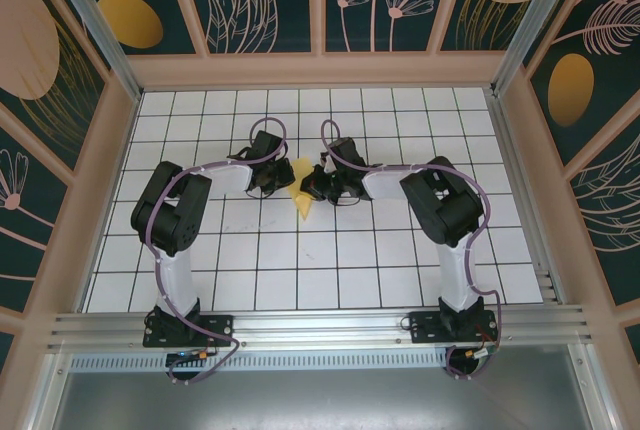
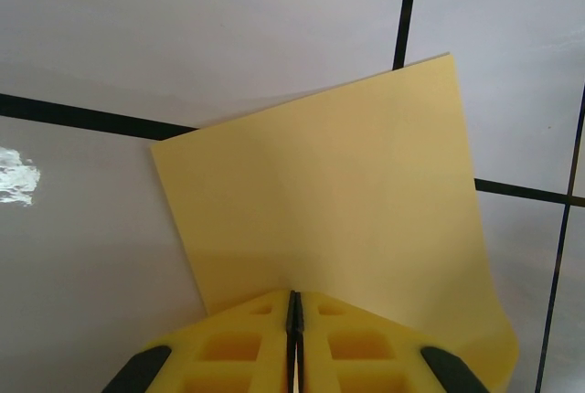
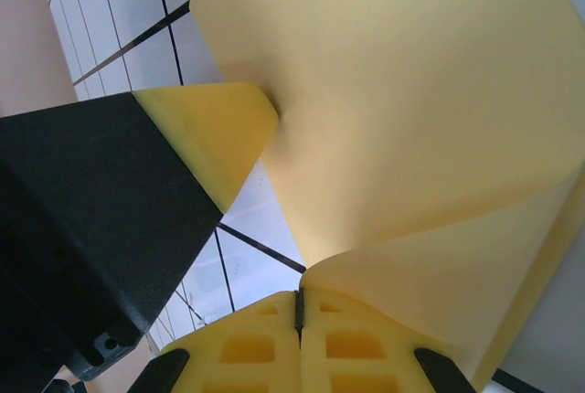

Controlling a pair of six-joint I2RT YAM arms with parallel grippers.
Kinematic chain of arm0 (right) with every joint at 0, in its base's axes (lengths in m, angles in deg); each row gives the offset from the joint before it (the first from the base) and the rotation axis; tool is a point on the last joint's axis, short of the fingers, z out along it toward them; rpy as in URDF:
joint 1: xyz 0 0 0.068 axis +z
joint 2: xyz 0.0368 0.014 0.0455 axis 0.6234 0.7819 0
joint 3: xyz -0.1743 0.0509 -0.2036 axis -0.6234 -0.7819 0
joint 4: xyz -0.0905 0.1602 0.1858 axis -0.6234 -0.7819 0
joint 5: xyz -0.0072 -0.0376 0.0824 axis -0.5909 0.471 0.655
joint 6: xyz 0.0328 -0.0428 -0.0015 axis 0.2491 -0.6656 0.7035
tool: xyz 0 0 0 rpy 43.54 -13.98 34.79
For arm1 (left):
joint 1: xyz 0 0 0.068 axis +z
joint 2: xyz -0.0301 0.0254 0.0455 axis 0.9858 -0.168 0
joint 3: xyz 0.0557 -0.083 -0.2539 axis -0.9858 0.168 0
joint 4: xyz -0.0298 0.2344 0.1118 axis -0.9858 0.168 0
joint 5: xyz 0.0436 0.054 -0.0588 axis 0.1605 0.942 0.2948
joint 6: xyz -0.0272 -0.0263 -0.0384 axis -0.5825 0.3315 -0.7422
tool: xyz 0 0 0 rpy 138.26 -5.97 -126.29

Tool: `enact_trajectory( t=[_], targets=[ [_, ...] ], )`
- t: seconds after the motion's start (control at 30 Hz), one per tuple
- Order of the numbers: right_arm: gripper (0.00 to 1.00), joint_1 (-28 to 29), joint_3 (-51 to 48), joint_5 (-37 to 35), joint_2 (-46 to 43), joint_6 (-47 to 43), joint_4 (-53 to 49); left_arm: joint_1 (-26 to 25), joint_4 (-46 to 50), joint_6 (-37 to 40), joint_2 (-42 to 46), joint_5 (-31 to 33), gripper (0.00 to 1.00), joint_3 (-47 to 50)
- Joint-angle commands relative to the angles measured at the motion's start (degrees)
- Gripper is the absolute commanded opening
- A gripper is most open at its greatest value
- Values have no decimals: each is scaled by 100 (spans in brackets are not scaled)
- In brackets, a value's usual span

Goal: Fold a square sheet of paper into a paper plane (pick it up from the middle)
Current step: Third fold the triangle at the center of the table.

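The square sheet of paper [image 1: 303,192] is plain yellow and lies between my two grippers at the middle of the white grid table [image 1: 330,280]. My left gripper [image 1: 276,179] is slightly open at one edge. In the left wrist view the sheet [image 2: 338,192] spreads away from the left gripper [image 2: 294,296], curling up at the lower right. My right gripper [image 1: 314,186] is shut on the opposite side. In the right wrist view the paper [image 3: 402,119] bends up and over from the closed right gripper [image 3: 298,298], and the left gripper's yellow fingertip [image 3: 215,132] touches the sheet.
Black grid lines cross the table under the paper [image 2: 82,117]. Wooden walls [image 1: 320,70] with patterned panels enclose the table at the back and sides. Both arms bend inward from their bases at the near metal rail [image 1: 320,325].
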Motion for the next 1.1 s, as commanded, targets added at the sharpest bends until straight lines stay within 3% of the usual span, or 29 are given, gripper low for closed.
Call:
enact_trajectory(
  t=[0.0, 1.07],
  targets=[
    [0, 62, 159, -48, 118, -48, 70, 27, 184, 63, -136, 3, 11, -29],
    [0, 104, 269, -300, 276, -219, -193, 27, 202, 67, -143, -5, 11, -51]
  ],
)
